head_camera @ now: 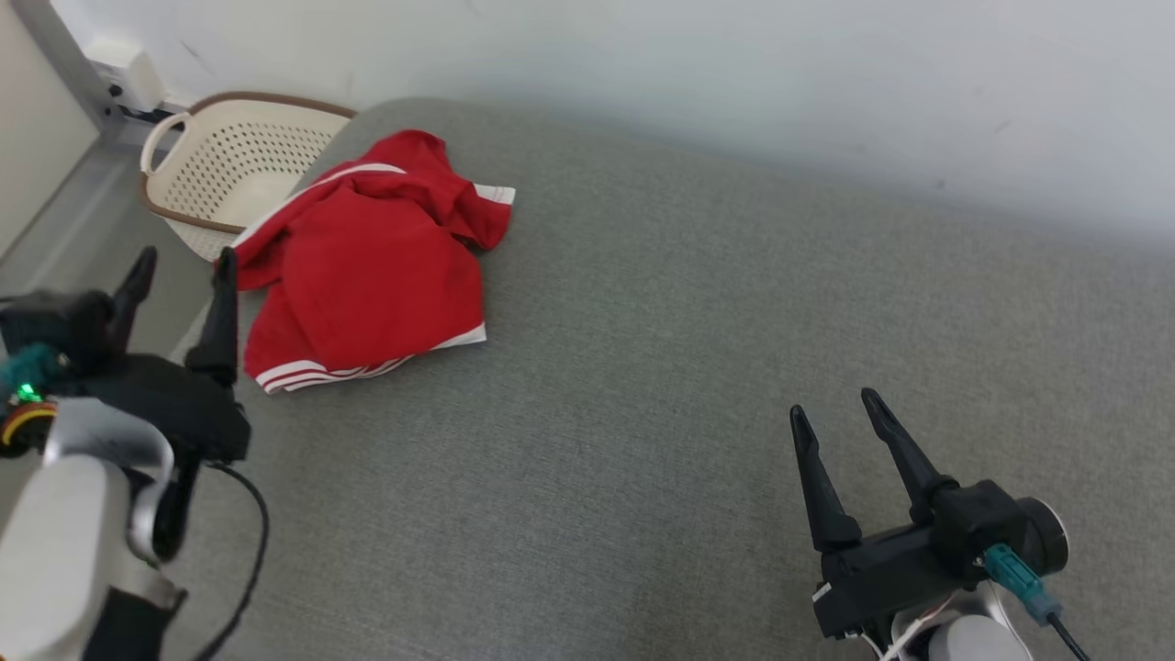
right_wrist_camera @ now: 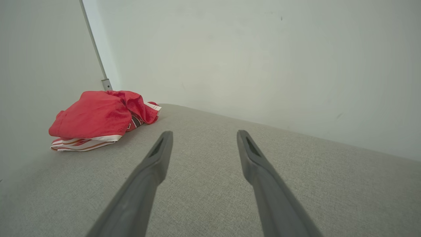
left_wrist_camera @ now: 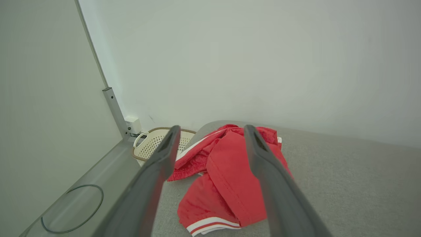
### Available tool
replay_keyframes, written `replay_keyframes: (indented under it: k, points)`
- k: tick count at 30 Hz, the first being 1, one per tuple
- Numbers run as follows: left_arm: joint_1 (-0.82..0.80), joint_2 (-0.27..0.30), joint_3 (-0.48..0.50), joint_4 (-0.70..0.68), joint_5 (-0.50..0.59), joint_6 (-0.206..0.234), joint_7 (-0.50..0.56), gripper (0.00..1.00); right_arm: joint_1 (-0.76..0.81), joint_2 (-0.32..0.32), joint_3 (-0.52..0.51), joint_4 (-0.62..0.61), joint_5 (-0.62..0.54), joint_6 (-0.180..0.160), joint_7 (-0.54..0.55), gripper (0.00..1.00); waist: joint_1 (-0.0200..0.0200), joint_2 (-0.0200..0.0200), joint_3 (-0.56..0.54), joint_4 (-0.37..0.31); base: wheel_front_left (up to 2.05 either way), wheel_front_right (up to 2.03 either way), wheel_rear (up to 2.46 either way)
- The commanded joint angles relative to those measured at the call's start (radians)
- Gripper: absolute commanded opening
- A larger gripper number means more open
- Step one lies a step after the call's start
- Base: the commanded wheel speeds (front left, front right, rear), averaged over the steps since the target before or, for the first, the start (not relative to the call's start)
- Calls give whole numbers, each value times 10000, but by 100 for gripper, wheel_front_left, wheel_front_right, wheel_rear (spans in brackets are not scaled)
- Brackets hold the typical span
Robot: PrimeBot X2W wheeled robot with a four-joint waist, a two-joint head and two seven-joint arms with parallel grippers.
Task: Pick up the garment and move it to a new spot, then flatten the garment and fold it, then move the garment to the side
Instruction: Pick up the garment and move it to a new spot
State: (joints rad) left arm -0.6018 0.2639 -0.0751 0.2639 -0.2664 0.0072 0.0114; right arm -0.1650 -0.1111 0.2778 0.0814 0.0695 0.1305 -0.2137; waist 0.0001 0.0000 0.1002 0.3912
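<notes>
Right gripper [head_camera: 832,404]: one, at 5 o'clock, jaws apart and empty over bare cushion, likely waiting its turn.
Left gripper [head_camera: 186,254]: one, at 9 o'clock, jaws apart and empty, fingers aimed at the garment just beside them, probably lined up for the pick.
Cushion [head_camera: 688,321]: one grey fabric surface.
Garment [head_camera: 367,266]: one, red with white stripes, crumpled at 10 o'clock near the cushion's far-left corner, not yet lifted.
Basket [head_camera: 184,124]: one, cream and perforated, at 11 o'clock beyond that corner.
</notes>
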Motion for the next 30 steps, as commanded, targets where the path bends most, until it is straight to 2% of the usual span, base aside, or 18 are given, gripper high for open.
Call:
replay_keyframes:
  k: [1,7,12,20,25,26,27,28,30]
  points:
    - [-471,239,91,604,-191,-161,271,100,-193,-107,80,-68,-98,4,46,100,-1,0,518,-450,0,0,0]
    - [-1806,410,198,2761,-1010,-851,998,100,-562,-375,202,-198,-70,4,221,100,-1,0,1374,-1014,0,0,0]
    - [-2470,526,223,3970,-1406,-1141,1155,100,-779,-534,293,-313,-70,4,349,100,-1,0,1854,-1341,0,0,0]
    - [-3568,816,-227,6012,-2264,-1360,1371,100,-1052,-795,369,-611,3,4,529,100,-1,0,2560,-1804,0,0,0]
    - [-3872,1074,-812,6576,-2858,-1369,1326,100,-1078,-823,332,-718,49,4,588,100,-1,0,2736,-1946,0,0,0]
    - [-3911,1117,-899,6642,-2916,-1370,1291,57,-1064,-810,311,-729,55,4,599,100,-1,0,2751,-1955,0,0,0]
    - [-3966,1222,-966,6699,-2889,-1370,1171,33,-1059,-803,296,-742,44,4,597,100,-1,0,2766,-1964,0,0,0]
    - [-4031,1300,-983,6773,-2956,-1369,1023,0,-1062,-796,287,-752,47,4,599,100,-1,0,2774,-1972,0,0,0]
    - [-4181,1477,-1019,6899,-2841,-1370,587,0,-1075,-785,244,-757,62,4,611,100,-1,0,2766,-1980,0,0,0]
